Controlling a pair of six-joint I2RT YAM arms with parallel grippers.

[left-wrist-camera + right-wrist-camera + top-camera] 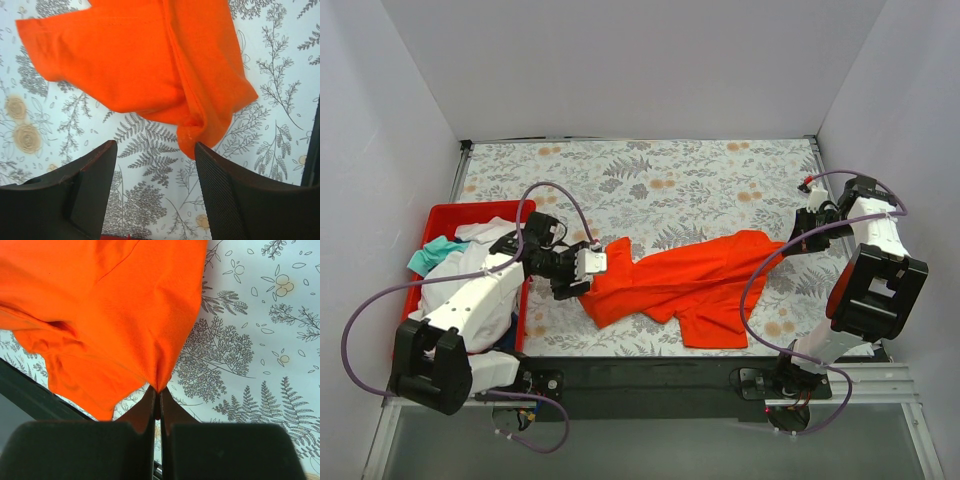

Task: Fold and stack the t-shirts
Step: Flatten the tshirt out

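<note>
The orange t-shirt (690, 285) lies rumpled on the near half of the tabletop (650, 175), its long axis running left to right between the two arms. The right pincer (156, 399) is clenched on the shirt's right end, cloth gathered to a pinch at its tips. The left pincer (155, 150) is released, jaws spread, and the shirt's left end sits just beyond it, one folded corner close to a finger but not caught. The left arm is nearer that free end, with nothing seen between. Further left, the red bin (445, 212) holds a white t-shirt (480, 232) and a teal t-shirt (428, 257).
</note>
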